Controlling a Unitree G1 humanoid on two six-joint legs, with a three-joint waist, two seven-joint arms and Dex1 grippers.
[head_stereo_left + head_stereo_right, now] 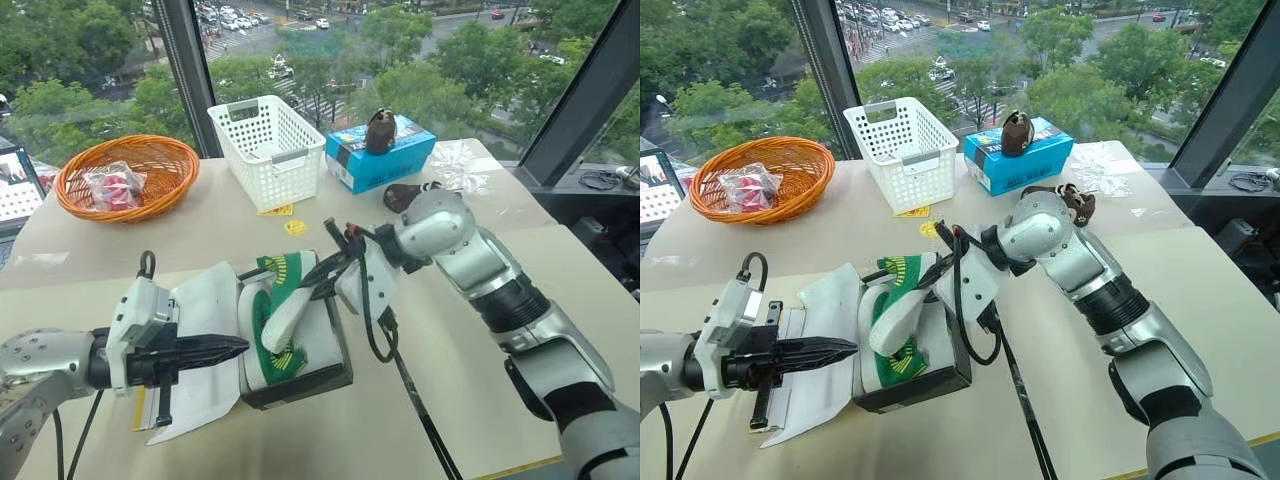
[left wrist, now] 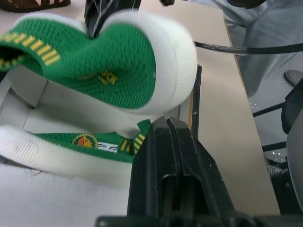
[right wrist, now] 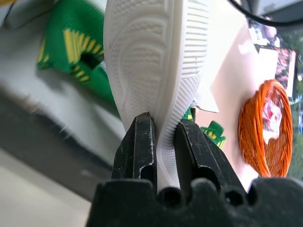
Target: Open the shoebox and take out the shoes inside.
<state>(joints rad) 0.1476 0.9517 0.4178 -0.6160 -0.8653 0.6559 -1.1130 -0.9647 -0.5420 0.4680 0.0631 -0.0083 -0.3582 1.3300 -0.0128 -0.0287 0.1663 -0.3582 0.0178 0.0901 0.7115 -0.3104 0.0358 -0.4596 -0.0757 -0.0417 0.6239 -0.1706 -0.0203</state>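
Note:
The shoebox [image 1: 300,385] lies open in front of me, its dark-walled tray holding the shoes and its lid [image 1: 205,310] folded out to the left, white inside up. My right gripper [image 3: 163,125] is shut on the pale sole edge of one green shoe [image 1: 290,312], which hangs tilted just above the tray. The other green shoe [image 2: 71,146] lies on its side in the tray beneath it. My left gripper [image 1: 238,347] is shut and empty, pointing right, level with the tray's left wall and close to the lifted shoe.
At the back stand an orange wicker basket [image 1: 125,175], a white plastic basket [image 1: 265,140] and a blue box [image 1: 385,160] with a brown shoe [image 1: 380,130] on top. A second brown shoe [image 1: 403,196] lies behind my right arm. A black cable [image 1: 420,410] crosses the table.

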